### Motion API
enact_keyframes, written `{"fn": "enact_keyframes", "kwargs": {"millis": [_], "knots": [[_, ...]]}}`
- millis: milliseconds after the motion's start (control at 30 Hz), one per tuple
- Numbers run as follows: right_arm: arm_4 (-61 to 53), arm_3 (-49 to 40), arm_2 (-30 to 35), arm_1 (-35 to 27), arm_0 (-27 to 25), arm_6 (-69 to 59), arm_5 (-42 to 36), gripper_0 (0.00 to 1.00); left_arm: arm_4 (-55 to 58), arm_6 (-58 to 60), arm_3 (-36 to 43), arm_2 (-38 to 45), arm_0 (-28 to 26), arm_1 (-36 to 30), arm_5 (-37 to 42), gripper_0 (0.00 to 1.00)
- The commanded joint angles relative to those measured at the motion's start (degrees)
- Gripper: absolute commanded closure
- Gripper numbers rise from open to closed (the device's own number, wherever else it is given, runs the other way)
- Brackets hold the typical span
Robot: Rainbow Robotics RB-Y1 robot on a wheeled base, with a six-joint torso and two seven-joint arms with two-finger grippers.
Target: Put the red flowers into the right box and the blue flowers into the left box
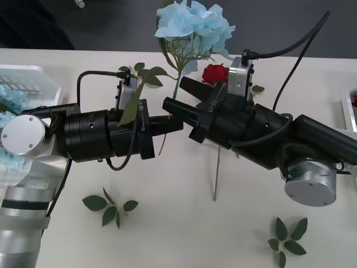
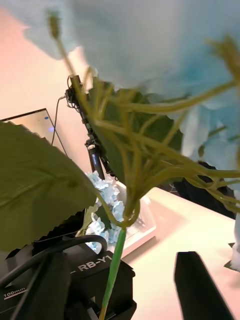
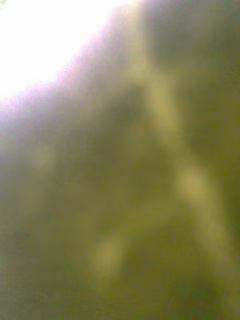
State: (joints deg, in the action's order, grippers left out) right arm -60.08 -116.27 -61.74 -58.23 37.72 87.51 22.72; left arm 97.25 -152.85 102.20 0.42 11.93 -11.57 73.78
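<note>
A blue flower (image 1: 192, 28) stands upright above the table's middle, its stem (image 1: 177, 84) running down between both grippers. My left gripper (image 1: 176, 124) reaches in from the left and looks shut on the lower stem; one of the flower's leaves (image 1: 133, 107) covers its wrist. My right gripper (image 1: 173, 92) comes from the right, its fingers open on either side of the stem (image 2: 114, 270). One red flower (image 1: 215, 72) lies on the table behind the right gripper. The left box (image 1: 39, 72) holds more blue flowers (image 1: 11, 100). The right box (image 1: 347, 111) shows at the right edge.
Loose green leaf sprigs lie on the white table, one at the front left (image 1: 109, 207), one at the front right (image 1: 287, 237) and one at the back left. The red flower's thin stem (image 1: 215, 173) runs toward the table's front. A black cable (image 1: 295, 50) loops above the right arm.
</note>
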Motion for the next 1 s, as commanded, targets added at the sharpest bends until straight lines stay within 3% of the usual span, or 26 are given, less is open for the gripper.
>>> {"fn": "enact_keyframes", "kwargs": {"millis": [33, 300, 500, 667, 800, 900, 1000], "knots": [[-0.9, -2.3, 0.7, -2.7, 1.3, -1.9, 0.4, 0.00, 1.1, -2.1, 1.9, 0.1, 0.0, 0.1, -0.7, 1.00], [-5.6, -7.7, 0.7, -9.9, 1.0, -2.6, 0.3, 0.00, 2.2, -2.1, 5.8, 3.7, -4.0, -0.9, -0.7, 1.00], [-13.8, -13.0, 2.0, -20.2, 0.9, -3.0, 0.4, 0.00, 2.4, -2.1, 12.1, 8.5, -10.6, -2.1, -0.7, 1.00], [-19.7, -12.1, 6.0, -21.8, -3.1, -2.6, -1.9, 0.00, 0.7, 2.4, 19.3, 14.0, -16.7, -3.4, -0.7, 1.00], [-20.2, -9.2, 16.8, -19.8, -10.7, -2.8, -14.5, 0.00, -2.2, 7.1, 25.0, 19.0, -21.5, -5.0, -0.6, 1.00], [-20.5, -7.7, 31.1, -15.0, -19.0, -3.2, -29.6, 0.00, -4.9, 11.4, 28.8, 23.2, -25.3, -6.4, -0.6, 1.00], [-20.1, -6.9, 42.4, -8.4, -24.1, -3.3, -43.8, 0.00, -6.7, 14.6, 30.9, 26.1, -28.2, -7.7, -0.7, 1.00]]}}
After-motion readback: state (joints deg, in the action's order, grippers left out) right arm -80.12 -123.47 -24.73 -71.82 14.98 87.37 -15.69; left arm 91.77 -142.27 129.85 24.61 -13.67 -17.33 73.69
